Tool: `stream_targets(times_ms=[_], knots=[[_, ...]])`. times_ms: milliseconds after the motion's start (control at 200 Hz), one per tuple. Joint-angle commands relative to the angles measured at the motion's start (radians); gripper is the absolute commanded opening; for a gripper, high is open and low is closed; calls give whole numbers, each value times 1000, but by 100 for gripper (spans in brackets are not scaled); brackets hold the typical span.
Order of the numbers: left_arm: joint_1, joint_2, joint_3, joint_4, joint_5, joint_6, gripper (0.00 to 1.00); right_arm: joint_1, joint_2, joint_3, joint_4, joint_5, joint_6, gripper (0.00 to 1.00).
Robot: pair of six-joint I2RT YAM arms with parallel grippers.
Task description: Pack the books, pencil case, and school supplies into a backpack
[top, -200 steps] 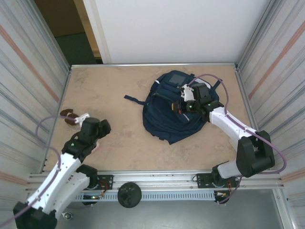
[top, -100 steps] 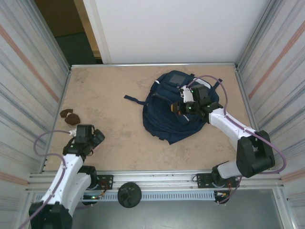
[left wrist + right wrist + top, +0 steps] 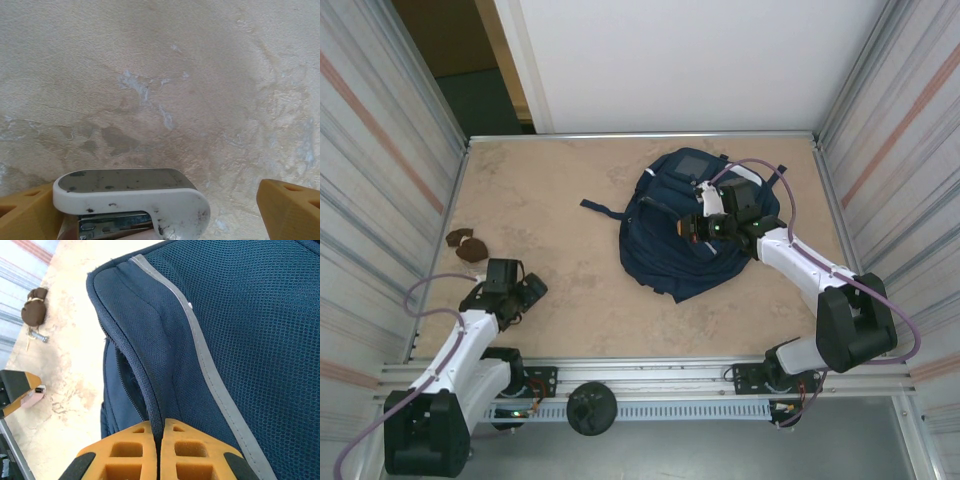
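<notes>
The navy backpack (image 3: 665, 250) lies at the right of the table's middle. My right gripper (image 3: 690, 226) (image 3: 160, 440) is shut on the padded fabric edge beside its zip opening (image 3: 125, 375). My left gripper (image 3: 520, 292) (image 3: 160, 215) is low over the bare table near the front left, open. A scuffed white stapler (image 3: 135, 195) lies between its fingers, against the left one, with a gap to the right fingertip (image 3: 290, 210). A small pale pink piece (image 3: 33, 398) shows beside that gripper. The books and the pencil case are out of view.
Brown lumpy pieces (image 3: 466, 245) (image 3: 34, 310) lie by the left wall, with a small metal bit (image 3: 38, 336) near them. A loose strap (image 3: 600, 208) trails left of the backpack. Metal walls close both sides; a rail (image 3: 650, 380) runs along the front.
My left arm has pulled back from the brown pieces toward the front edge, and the white thing came with it. The right gripper has shifted slightly left, still clamped on the backpack edge.
</notes>
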Motion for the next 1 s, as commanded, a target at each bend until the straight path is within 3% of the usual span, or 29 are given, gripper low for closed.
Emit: stream_targets(times_ms=[0, 165, 401, 596, 992], knots=[[-17, 2, -20, 20, 79, 11, 94, 9, -14, -4, 9, -2, -14, 2], [-91, 60, 23, 17, 45, 40, 87, 15, -11, -1, 8, 8, -18, 2], [-281, 209, 146, -57, -144, 60, 87, 20, -5, 2, -5, 13, -29, 2], [-326, 300, 174, -48, -162, 52, 87, 23, 4, 4, -10, 23, -37, 2], [-394, 301, 200, -77, -203, 62, 86, 41, 39, 18, -15, 22, -46, 2]])
